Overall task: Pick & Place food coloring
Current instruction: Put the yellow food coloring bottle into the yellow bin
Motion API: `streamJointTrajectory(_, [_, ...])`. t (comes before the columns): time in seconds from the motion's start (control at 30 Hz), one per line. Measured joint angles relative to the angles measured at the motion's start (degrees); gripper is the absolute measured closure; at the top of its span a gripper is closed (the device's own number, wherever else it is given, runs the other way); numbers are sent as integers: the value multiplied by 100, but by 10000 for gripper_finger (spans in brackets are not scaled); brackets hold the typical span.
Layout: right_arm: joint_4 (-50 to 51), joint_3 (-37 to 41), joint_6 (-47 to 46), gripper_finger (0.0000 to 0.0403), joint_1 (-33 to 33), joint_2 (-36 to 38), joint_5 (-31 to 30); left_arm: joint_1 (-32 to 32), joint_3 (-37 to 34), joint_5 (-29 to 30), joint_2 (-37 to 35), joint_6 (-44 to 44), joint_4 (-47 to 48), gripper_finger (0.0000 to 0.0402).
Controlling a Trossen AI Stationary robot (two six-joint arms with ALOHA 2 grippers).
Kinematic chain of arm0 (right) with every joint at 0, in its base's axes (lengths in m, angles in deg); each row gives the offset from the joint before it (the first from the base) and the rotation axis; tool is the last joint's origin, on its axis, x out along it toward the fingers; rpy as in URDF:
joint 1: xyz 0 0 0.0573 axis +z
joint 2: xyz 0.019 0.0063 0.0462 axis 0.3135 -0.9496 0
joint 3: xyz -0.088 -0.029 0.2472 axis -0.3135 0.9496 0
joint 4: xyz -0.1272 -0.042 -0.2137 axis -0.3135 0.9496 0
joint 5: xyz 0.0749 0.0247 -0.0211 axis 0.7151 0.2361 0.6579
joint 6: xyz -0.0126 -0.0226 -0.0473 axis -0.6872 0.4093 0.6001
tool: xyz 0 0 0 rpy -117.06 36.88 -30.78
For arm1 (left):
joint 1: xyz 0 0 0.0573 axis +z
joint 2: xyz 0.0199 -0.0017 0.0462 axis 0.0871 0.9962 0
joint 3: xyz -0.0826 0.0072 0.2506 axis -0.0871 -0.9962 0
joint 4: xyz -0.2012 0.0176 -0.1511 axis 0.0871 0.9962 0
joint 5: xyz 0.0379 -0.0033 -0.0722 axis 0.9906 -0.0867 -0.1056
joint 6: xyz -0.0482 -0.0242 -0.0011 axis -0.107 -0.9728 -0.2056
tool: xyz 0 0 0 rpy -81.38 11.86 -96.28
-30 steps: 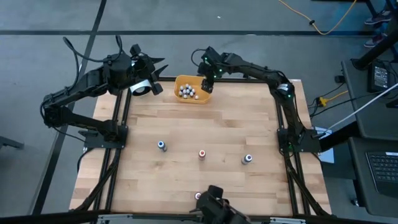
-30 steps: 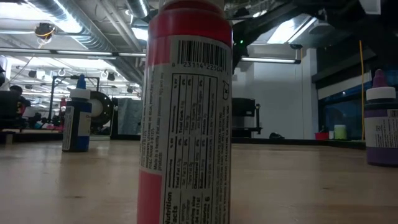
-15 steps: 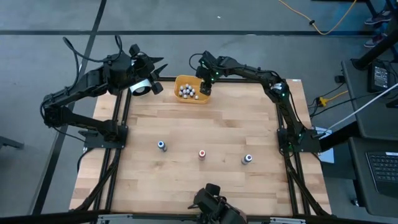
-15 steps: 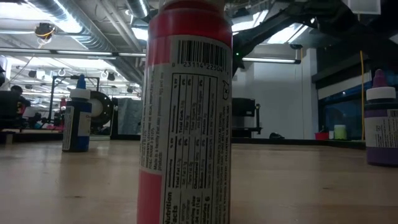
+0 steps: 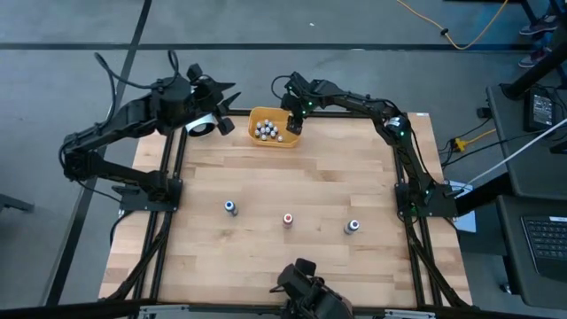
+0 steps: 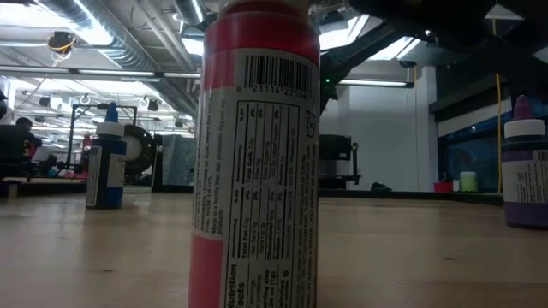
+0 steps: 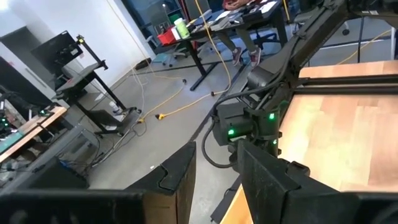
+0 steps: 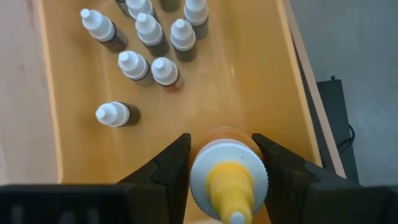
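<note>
Wooden table (image 5: 292, 177), grey floor (image 5: 266, 27) (cables strewn), bright ceiling lights (image 6: 94, 34)

1. Worktop (image 5: 292, 177): pale wood planks, framed in black.
2. Bin (image 8: 249, 81): yellow-orange; at top centre of the high view.
3. Bottles in the bin (image 8: 152, 31): white caps on dark bodies.
4. Bottle between the right claw (image 8: 229, 163) fingers: white cap, yellow tip, orange body.
5. Both claws, left claw (image 7: 214, 174) too: black.
6. Three bottles in a row, lower middle of the high view: blue cap (image 5: 229, 206), red cap (image 5: 288, 218), bluish cap (image 5: 352, 226).
7. Low view: red bottle (image 6: 257, 154) with a white label, black print and a barcode; blue bottle (image 6: 107, 158) at left; purple bottle (image 6: 525, 162) at right.
</note>
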Motion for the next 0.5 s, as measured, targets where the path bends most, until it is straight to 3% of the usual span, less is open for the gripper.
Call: streamJointTrajectory(0.5, [57, -91, -24, 180, -6, -41, 2, 0, 0, -11, 10, 59, 36, 286])
